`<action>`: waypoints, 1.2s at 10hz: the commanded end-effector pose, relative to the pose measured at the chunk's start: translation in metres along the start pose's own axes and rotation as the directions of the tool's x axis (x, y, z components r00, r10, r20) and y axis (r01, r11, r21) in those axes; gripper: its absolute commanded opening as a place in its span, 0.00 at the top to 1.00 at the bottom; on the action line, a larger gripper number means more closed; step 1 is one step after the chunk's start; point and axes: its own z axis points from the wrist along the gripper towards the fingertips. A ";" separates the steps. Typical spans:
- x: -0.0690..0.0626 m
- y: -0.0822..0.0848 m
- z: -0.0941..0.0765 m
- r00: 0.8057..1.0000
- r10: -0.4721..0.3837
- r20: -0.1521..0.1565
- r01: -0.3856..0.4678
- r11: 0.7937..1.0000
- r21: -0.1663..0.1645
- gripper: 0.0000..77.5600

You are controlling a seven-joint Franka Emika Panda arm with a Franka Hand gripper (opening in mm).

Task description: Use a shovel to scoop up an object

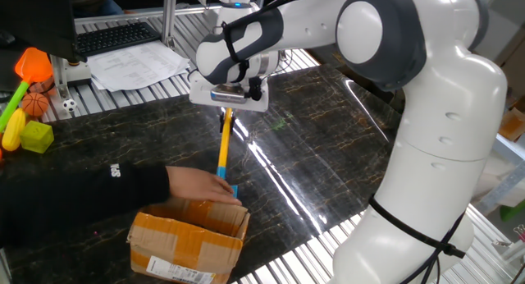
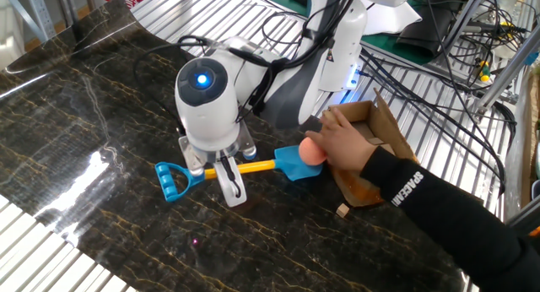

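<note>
The shovel has a blue looped handle (image 2: 171, 181), a yellow-orange shaft (image 2: 256, 166) and a blue blade (image 2: 294, 164), and it lies low over the dark table. My gripper (image 2: 226, 172) is shut on the shaft near the handle end. In one fixed view the gripper (image 1: 227, 106) holds the shaft (image 1: 223, 146) from above. The salmon-orange ball (image 2: 309, 153) rests at the blade's tip. A person's hand (image 2: 340, 138) covers part of the ball. In one fixed view that hand (image 1: 199, 185) hides the blade and the ball.
An open cardboard box (image 1: 189, 234) sits just past the blade; it also shows in the other fixed view (image 2: 381, 130), under the person's arm. Toys stand at the far left: an orange spade head (image 1: 33, 64), a mini basketball (image 1: 34, 104), a green block (image 1: 37, 137). Cables (image 2: 439, 89) lie behind.
</note>
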 end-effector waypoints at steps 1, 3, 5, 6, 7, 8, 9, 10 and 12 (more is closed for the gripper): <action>-0.002 0.002 0.008 1.000 -0.007 -0.012 0.007 1.000 0.001 0.98; -0.002 0.002 0.008 0.998 -0.039 -0.055 0.041 0.999 0.029 0.98; -0.001 0.001 0.000 0.994 -0.050 -0.093 0.054 0.998 0.037 0.98; -0.003 0.002 -0.002 0.993 -0.050 -0.103 0.054 0.998 0.034 0.98; -0.006 0.004 -0.004 0.993 -0.048 -0.106 0.052 0.998 0.034 0.98; -0.010 0.006 -0.006 0.993 -0.051 -0.110 0.055 0.998 0.033 0.98; -0.013 0.007 -0.008 0.992 -0.053 -0.111 0.057 0.998 0.034 0.98; -0.016 0.007 -0.011 0.992 -0.055 -0.112 0.059 0.998 0.036 0.98; -0.022 0.004 -0.018 0.991 -0.065 -0.118 0.070 0.997 0.038 0.98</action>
